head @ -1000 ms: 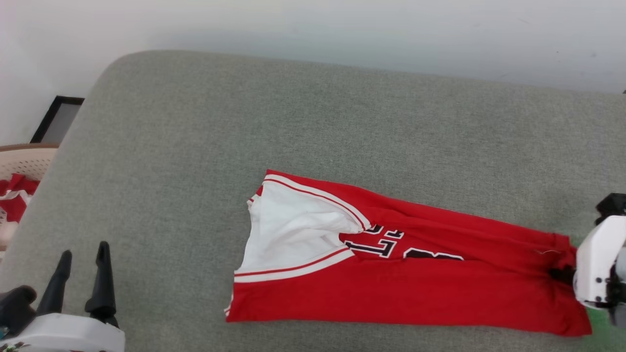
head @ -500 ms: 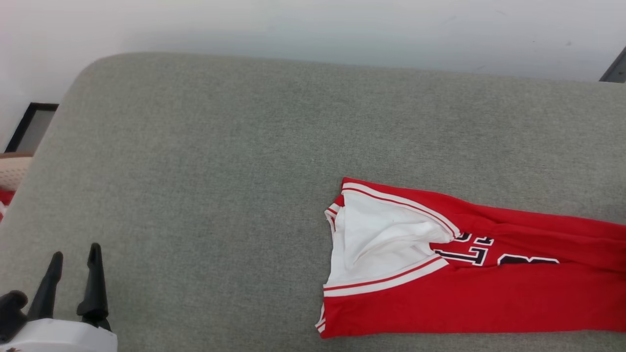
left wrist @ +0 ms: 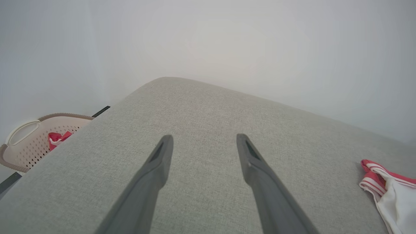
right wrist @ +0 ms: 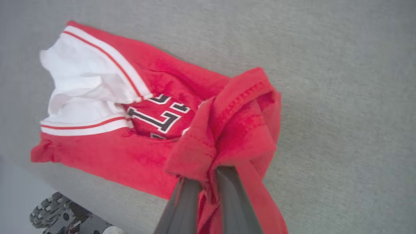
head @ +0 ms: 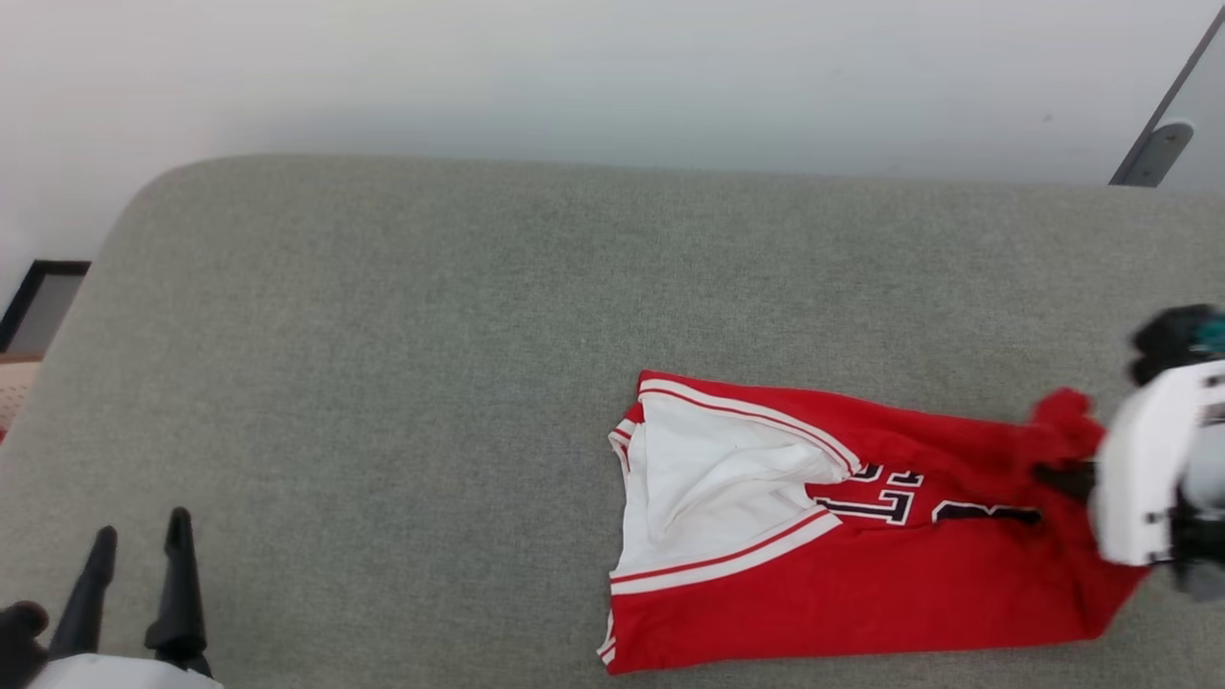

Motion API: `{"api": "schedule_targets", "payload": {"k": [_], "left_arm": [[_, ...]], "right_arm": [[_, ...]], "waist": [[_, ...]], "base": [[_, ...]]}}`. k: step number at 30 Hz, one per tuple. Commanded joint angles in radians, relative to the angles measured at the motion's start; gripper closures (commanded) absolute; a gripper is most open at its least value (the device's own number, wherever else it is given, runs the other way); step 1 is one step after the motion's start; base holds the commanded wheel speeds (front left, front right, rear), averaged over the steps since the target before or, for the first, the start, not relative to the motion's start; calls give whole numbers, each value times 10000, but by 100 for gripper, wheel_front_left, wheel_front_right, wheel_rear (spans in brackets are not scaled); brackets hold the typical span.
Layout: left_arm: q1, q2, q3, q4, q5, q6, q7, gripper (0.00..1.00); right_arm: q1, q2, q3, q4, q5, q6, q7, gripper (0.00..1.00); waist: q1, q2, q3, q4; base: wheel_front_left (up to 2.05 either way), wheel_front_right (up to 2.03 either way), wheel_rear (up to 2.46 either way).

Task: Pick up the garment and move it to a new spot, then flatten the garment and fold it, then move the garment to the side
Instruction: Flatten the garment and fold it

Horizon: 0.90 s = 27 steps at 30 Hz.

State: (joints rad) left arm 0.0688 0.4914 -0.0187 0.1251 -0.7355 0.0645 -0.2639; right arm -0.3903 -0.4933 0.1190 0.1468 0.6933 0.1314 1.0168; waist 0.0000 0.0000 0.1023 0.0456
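At the lower left of the head view, the left tool hovers over the grey cushion, fingers spread wide and holding nothing. The garment lies at the lower right, well apart from it. The right tool is far nearer: at the right edge, its fingers are pinched onto the bunched hem end. The garment's long axis runs left to right across the frame, white inner side and striped trim pointing left, gripped hem right. Any sideways drag, I judge, pulls along that axis. Beyond, the cushion meets a pale wall.
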Motion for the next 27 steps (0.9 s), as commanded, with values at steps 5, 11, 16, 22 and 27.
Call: {"api": "schedule_targets", "payload": {"k": [5,11,16,22,27], "left_arm": [[-215,-102,-295,-44,127,-77,139,0],[-800,-249,-702,145,193,-217,331,0],[-1294,-367,-1023,416,262,-401,417,0],[-1730,-534,-1234,760,263,-566,360,0],[-1930,-638,-1320,1034,227,-658,315,0]], "right_arm": [[-190,1020,952,-861,52,-17,110,100],[-846,1950,2107,-358,-154,-17,-248,100],[-1387,2455,2840,639,-307,-17,-733,100],[-1991,2952,3601,2182,-534,-17,-1699,100],[-2484,3217,4327,3465,-653,-17,-2392,100]], "waist": [[0,0,-150,263],[0,0,-137,901],[0,0,-102,1475],[0,0,-1,1898],[0,0,59,2046]], "base": [[0,0,0],[0,0,0],[0,0,0],[0,0,0],[0,0,0]]}}
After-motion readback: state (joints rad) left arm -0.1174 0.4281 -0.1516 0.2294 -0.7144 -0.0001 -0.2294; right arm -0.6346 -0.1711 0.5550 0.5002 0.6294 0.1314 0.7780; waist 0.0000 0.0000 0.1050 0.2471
